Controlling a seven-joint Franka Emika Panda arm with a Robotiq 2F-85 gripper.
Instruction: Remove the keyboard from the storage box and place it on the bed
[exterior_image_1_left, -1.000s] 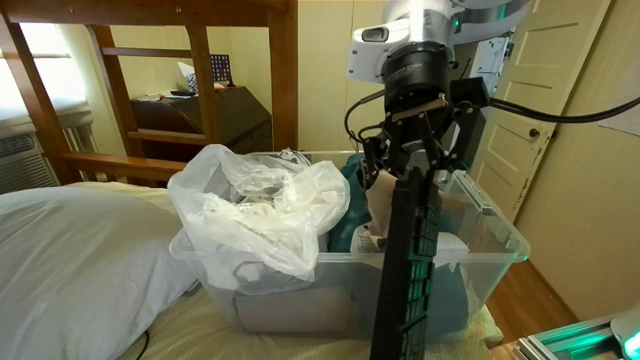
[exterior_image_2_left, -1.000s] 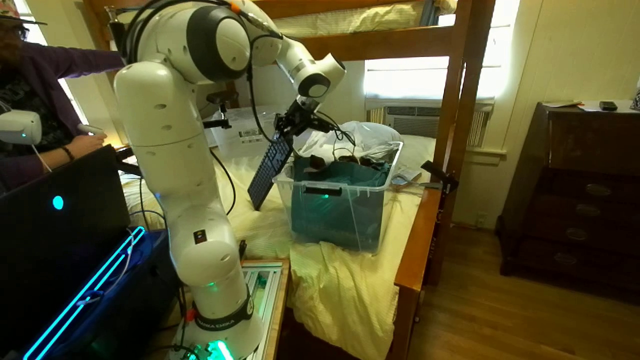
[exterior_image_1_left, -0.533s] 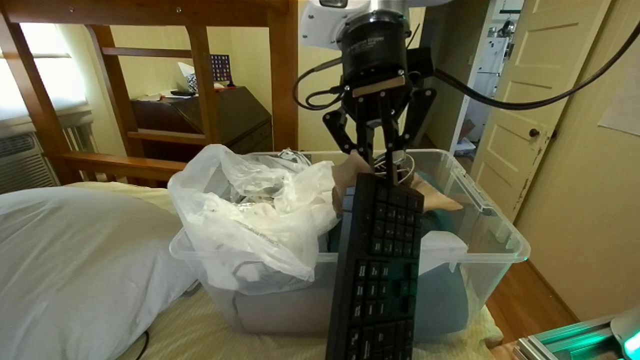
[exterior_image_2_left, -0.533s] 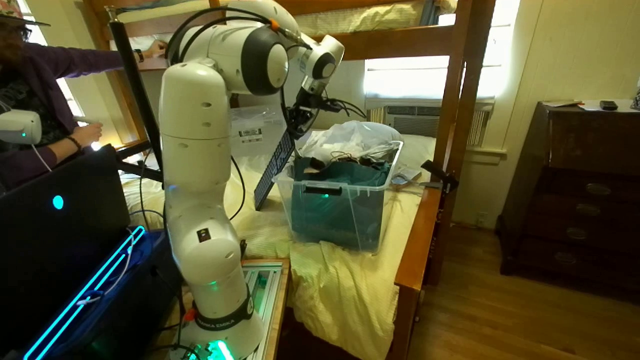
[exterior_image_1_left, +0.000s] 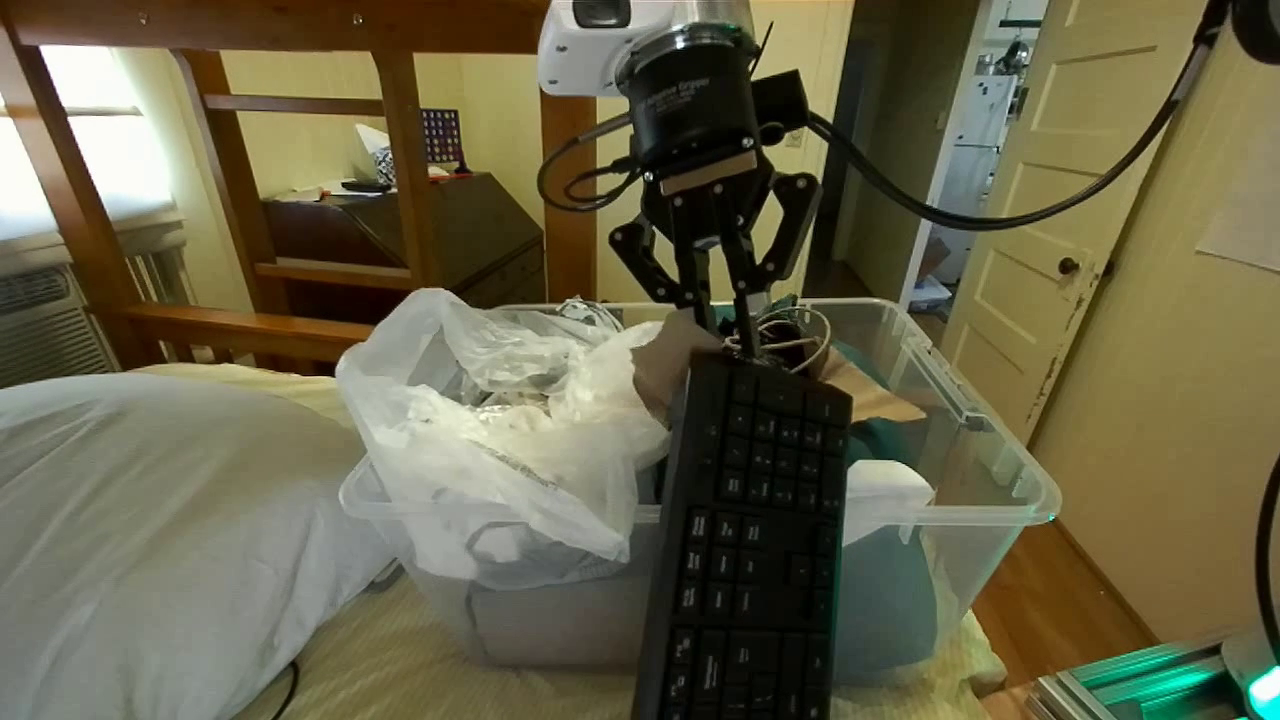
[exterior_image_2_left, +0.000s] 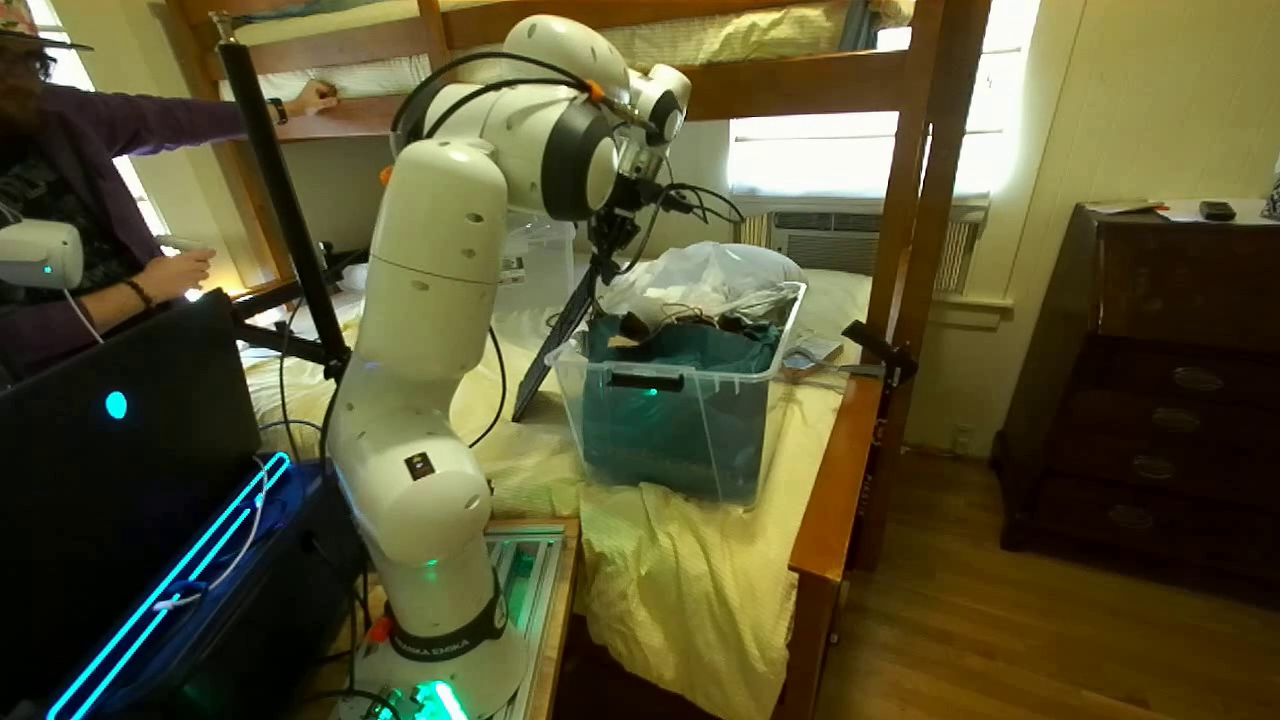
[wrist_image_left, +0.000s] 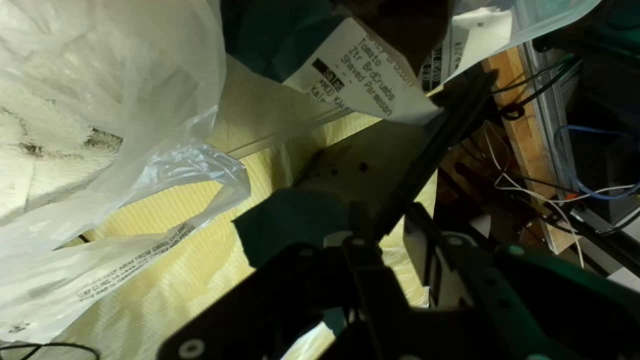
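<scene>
End effector (exterior_image_1_left: 730, 340) above bed (exterior_image_2_left: 545, 475) near bright window (exterior_image_2_left: 815, 155).

Holding the arm (exterior_image_2_left: 430, 290) in a high arch in an exterior view, pointing the tool (exterior_image_1_left: 729, 337) downward below the wrist (exterior_image_1_left: 610, 60) (leaning slightly off vertical), and pinching with both fingers (exterior_image_1_left: 746, 325) close together.

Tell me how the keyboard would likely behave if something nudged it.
Likely stiff: the keyboard looks straight along its visible length in both exterior views. It would probably pivot rather than shift evenly, since the gripper holds it near one end. Its slim body suggests fairly light weight for its length.
</scene>
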